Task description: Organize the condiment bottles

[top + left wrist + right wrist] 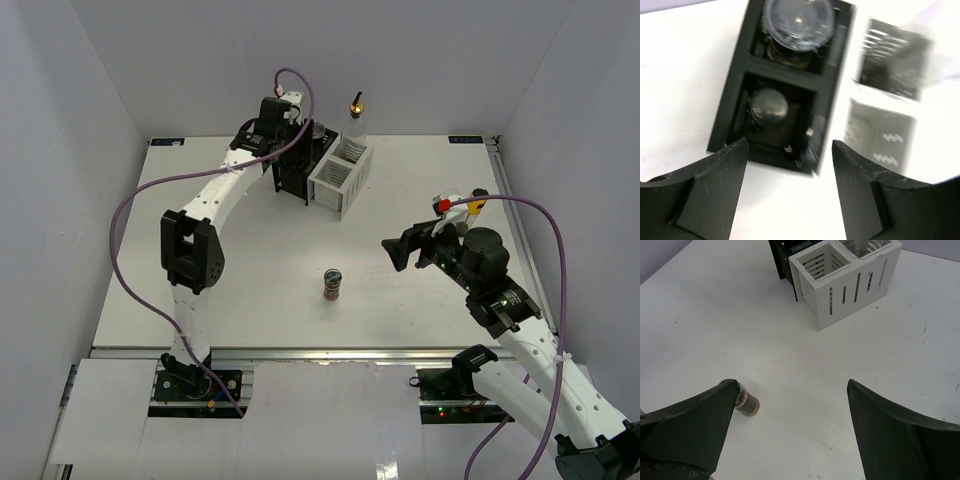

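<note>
A short brown-filled jar with a dark lid [333, 285] stands alone mid-table; in the right wrist view it [748, 404] shows beside my left finger. My right gripper [400, 250] is open and empty, to the right of that jar. My left gripper [283, 150] hovers open and empty over the black rack [297, 170]. The left wrist view shows the black rack [730, 120] holding a dark-lidded jar [769, 106] in its near cell and a clear-lidded one [797, 22] in the far cell. A tall clear bottle with a brass spout [356, 122] stands in the white rack [340, 180].
The white slatted rack [850, 285] sits right of the black rack [782, 260] at the table's back; its near cell looks empty. It shows blurred in the left wrist view [885, 130]. Purple cables loop over both arms. Grey walls enclose the table.
</note>
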